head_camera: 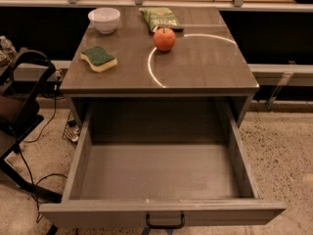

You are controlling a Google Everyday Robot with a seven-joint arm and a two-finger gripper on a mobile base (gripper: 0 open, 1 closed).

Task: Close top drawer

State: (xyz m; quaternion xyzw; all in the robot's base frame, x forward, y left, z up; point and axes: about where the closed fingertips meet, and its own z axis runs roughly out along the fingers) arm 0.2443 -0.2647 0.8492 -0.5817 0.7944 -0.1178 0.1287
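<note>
The top drawer [161, 168] is pulled fully out of the grey cabinet toward me. Its deep grey box interior is bare. Its flat front panel [161, 214] runs along the bottom of the camera view, with a small black loop handle [165, 223] at its centre. My gripper and arm are out of view.
On the cabinet top [205, 67] lie a white bowl [104, 19], a green-and-yellow sponge [99, 58], a red apple [164, 38] and a green snack bag [159, 18]. A black chair frame [22, 111] and cables stand at the left. Speckled floor [283, 155] lies at the right.
</note>
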